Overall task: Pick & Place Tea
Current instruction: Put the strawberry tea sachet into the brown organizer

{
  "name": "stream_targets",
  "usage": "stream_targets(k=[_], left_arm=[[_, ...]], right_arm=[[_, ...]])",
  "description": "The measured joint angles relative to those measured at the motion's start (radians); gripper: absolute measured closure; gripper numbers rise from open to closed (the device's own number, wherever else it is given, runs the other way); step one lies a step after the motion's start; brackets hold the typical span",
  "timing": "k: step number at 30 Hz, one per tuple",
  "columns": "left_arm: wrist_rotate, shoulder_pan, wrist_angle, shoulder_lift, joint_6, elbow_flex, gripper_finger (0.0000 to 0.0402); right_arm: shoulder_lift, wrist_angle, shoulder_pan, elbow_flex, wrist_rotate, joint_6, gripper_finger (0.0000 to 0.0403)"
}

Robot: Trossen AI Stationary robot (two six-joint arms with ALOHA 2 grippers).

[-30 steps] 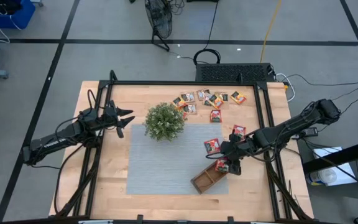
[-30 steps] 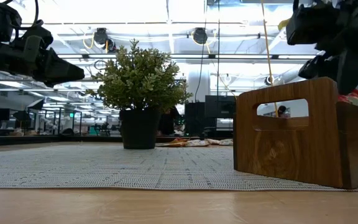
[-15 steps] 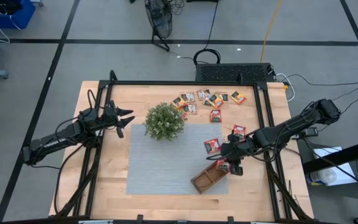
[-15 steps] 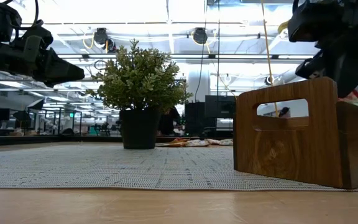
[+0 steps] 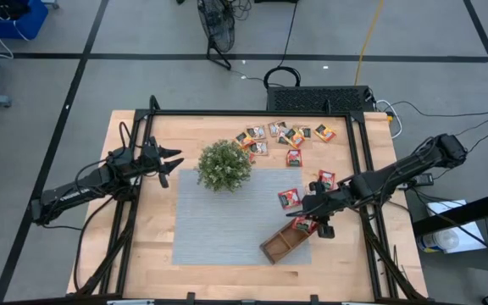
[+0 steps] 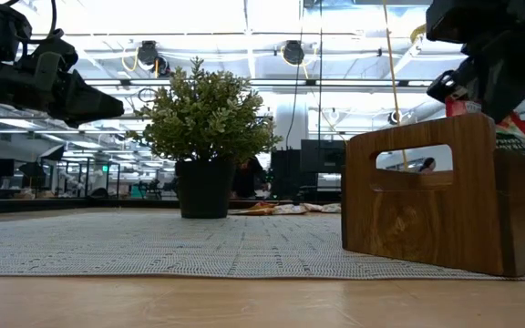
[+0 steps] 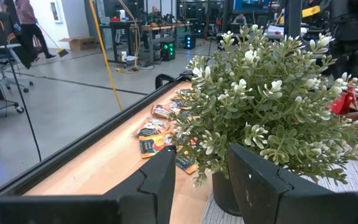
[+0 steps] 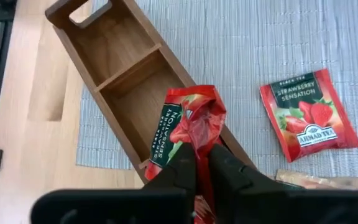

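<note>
My right gripper [image 5: 313, 224] [image 8: 202, 163] hangs over the right end of the brown three-compartment wooden tray [image 5: 283, 243] [image 8: 126, 68] and is shut on a crumpled red tea sachet [image 8: 188, 127] [image 6: 516, 137]. More tea lies flat. One red sachet [image 5: 290, 198] [image 8: 307, 114] rests on the grey mat [image 5: 227, 216], another [image 5: 325, 179] lies on the wood, and several [image 5: 282, 135] sit near the far edge. My left gripper [image 5: 173, 161] [image 7: 201, 186] waits open, left of the potted plant [image 5: 224, 165], holding nothing. My right gripper pinches the sachet's crumpled end [image 8: 199, 135] between its two fingers, which come from above and point down. The sachet is bent and tilted. Its printed end [image 8: 162, 146] reaches over the tray's end compartment. I cannot tell whether that end still touches the tray.
The plant [image 6: 206, 137] stands at the mat's far left corner. The tray lies slantwise at the mat's near right corner, its handle end [image 6: 415, 196] toward the near edge. A black frame [image 5: 361, 161] borders the table.
My right gripper has shut on the red sachet at the tray's end compartment and risen a little. The sachet's red tip now shows above the tray's wall in the low view. The tray has stayed put.
</note>
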Motion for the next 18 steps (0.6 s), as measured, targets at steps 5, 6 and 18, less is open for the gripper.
stream_targets(k=[5,6,18], left_arm=[[0.0,0.0,0.0,0.0,0.0,0.0,0.0254],[0.0,0.0,0.0,0.0,0.0,0.0,0.0254],[0.0,0.0,0.0,0.0,0.0,0.0,0.0254]], right_arm=[[-0.009,-0.018,0.0,0.0,0.0,0.003,0.0372],[-0.009,-0.025,0.0,0.0,0.0,0.002,0.0371],[-0.009,-0.116,0.0,0.0,0.003,-0.055,0.037]])
